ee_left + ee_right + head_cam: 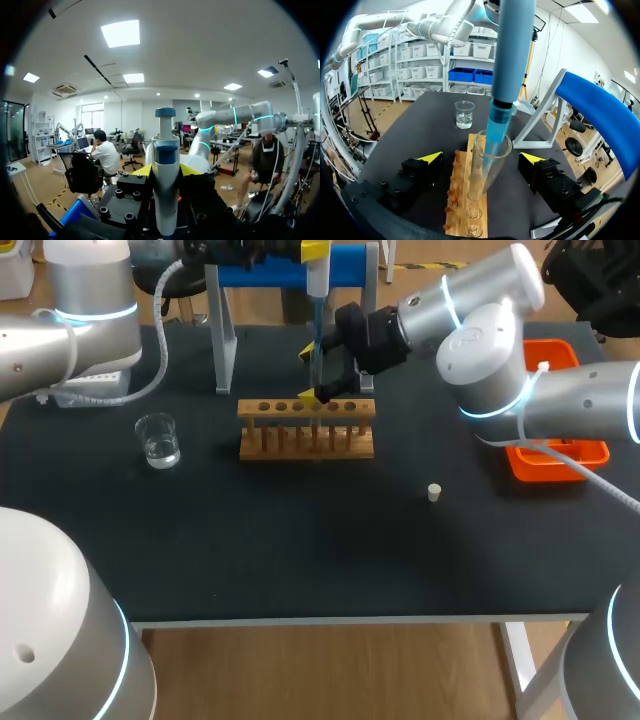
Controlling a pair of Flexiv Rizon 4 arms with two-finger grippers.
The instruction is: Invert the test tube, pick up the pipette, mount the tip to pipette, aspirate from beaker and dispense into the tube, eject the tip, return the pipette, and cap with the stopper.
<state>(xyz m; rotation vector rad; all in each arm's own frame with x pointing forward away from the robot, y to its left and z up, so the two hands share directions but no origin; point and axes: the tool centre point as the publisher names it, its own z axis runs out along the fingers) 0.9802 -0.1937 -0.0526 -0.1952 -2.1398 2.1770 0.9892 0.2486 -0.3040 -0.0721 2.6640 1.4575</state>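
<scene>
Head view: the dispense step, by the look of it. Pipette point(317, 280) upright in the left gripper point(316, 250), nose down into the tube point(317, 365) standing mouth up in the rack point(307, 430). Right gripper point(314, 374) level with the tube, one finger on either side. Beaker point(158, 440) well apart from the rack, toward the left arm; stopper point(434, 492) lying loose on the table, toward the right arm.

Left wrist view: clamped on the pipette point(165, 150), fingers point(142, 170) pressed to its body from two sides. No sight of the tube from here.

Right wrist view: spread wide, fingers well apart with the tube point(487, 165) between them and touching neither, as far as can be told. Tube leaning a little, foot in the rack point(465, 210). Blue tip point(495, 132) already inside the mouth. Beaker point(464, 114) ahead, beyond the rack's far end.

Next, probably: emptying the pipette, then a straight lift clear of the rim before ejecting the tip (a sideways drag might rock the tube, with nothing gripping it).
</scene>
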